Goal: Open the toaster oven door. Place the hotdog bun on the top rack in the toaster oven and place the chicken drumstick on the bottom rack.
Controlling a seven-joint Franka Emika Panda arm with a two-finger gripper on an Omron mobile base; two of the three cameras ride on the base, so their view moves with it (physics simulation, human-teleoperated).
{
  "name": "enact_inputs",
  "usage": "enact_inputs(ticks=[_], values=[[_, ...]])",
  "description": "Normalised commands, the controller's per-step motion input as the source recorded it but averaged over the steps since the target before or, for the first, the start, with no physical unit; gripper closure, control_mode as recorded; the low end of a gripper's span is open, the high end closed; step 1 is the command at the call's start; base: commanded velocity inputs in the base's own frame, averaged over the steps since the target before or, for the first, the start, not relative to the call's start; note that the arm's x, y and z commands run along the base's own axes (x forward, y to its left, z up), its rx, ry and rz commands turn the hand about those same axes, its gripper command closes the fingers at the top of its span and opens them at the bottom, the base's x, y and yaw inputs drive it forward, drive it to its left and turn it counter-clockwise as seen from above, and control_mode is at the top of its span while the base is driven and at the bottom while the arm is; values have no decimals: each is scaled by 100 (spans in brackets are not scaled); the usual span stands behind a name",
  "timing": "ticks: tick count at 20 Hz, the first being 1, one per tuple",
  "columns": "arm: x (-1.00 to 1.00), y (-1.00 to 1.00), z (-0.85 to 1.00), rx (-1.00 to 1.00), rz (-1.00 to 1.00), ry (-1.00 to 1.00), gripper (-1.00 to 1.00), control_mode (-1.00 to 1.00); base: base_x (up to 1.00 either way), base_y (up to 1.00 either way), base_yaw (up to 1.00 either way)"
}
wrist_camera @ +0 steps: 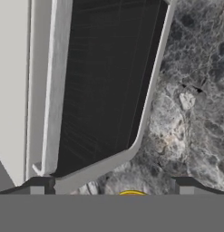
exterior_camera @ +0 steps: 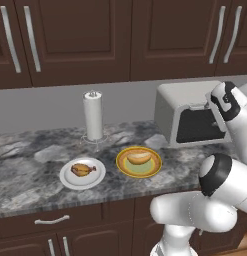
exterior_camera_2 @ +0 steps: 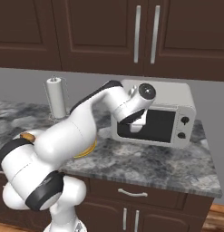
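Hand view first: I am looking along my claw at the toaster oven door, a dark glass pane in a pale grey frame, still closed against the oven. The claw's two dark fingertips stand wide apart and hold nothing. A pale bar, which I take to be the door handle, runs along one side of the glass, close to one fingertip. Marbled grey tabletop shows past the door's other edge.

From the left base view, the toaster oven sits at the back right of the tabletop, near the wall. The hotdog bun lies on a yellow plate near the front edge, about midway along. The chicken drumstick lies on a white plate just beside it, toward the left. A paper towel holder stands behind both plates, near the back edge.

My judgement on handling: the door is a stiff, hinged panel, and the glass is slick, so I would close on the handle bar and pull it around its hinge. The bun looks soft and light; a gentle grip across its middle should avoid crushing it. The drumstick is firmer, probably greasy; I would grip the plump end, not the thin bone.
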Motion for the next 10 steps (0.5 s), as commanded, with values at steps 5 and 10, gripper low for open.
enact_inputs(ticks=[5, 10], values=[[14, 5, 5, 0, 0, 0, -100, -100, 0, 0, 0], [12, 4, 6, 0, 0, 0, -100, -100, 0, 0, 0]])
